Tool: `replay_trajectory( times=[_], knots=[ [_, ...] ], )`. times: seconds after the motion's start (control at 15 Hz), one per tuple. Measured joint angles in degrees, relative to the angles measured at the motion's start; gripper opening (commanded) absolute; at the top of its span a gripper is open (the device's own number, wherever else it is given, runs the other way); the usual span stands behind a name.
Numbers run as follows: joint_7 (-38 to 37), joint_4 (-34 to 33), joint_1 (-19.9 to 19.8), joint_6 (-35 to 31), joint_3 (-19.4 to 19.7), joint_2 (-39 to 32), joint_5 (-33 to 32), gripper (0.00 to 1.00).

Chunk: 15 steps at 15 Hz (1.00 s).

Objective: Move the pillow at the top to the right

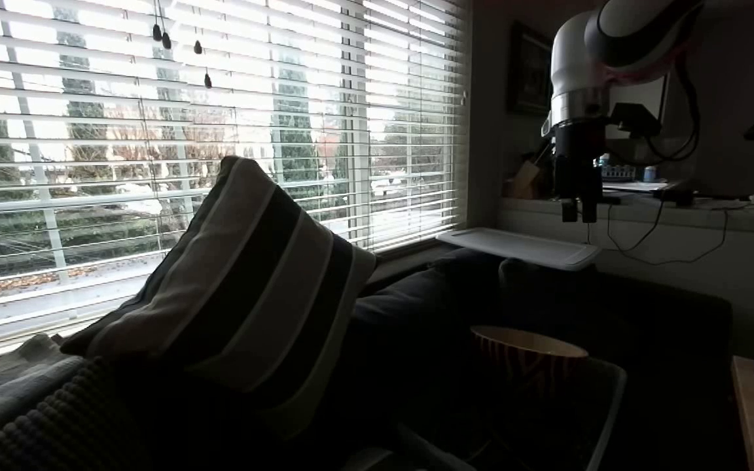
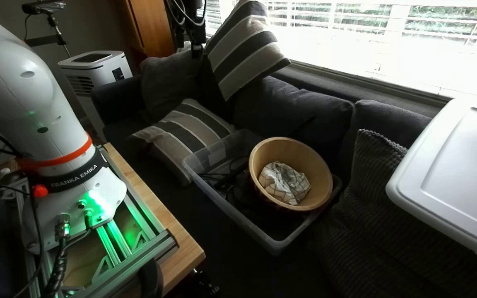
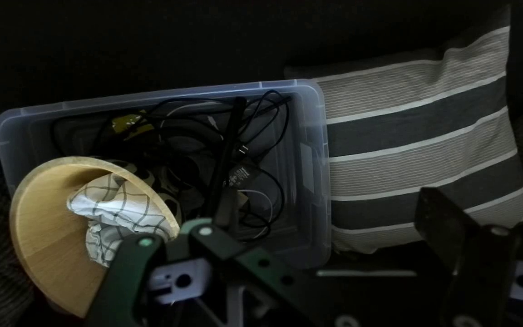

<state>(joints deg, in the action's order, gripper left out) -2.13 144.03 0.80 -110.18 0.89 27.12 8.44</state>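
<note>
The upper pillow (image 1: 256, 281) has broad dark and pale grey stripes. It leans tilted on top of the sofa back, by the window blinds; it also shows at the top of an exterior view (image 2: 244, 49). A second, similar striped pillow (image 2: 191, 128) lies lower on the seat beside a bin and fills the right of the wrist view (image 3: 418, 136). The upper pillow is out of the wrist view. My gripper (image 3: 329, 211) is open with nothing between its fingers. In an exterior view the gripper (image 1: 578, 212) hangs in the air, apart from the upper pillow.
A clear plastic bin (image 2: 238, 219) with cables holds a tilted wooden bowl (image 2: 325, 169) with a checked cloth (image 2: 284, 182). A white lid (image 2: 462, 178) rests by the sofa back. Dark ribbed cushion (image 2: 371, 223) at right; another dark cushion (image 2: 168, 78) at the far end. Window blinds (image 1: 154, 98) stand behind.
</note>
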Motion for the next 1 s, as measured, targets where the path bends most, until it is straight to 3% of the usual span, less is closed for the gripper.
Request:
replay_trajectory(
  times=[0.4, 0.6, 1.0],
  knots=[
    [0.00, 0.00, -0.01, 0.00, -0.01, 0.00, 0.00, 1.00],
    [6.30, -1.76, 0.99, 0.00, -0.01, -0.90, 0.03, 1.00],
    [21.67, -16.29, 3.59, -0.04, -0.05, -13.88, -1.78, 1.00]
  ],
)
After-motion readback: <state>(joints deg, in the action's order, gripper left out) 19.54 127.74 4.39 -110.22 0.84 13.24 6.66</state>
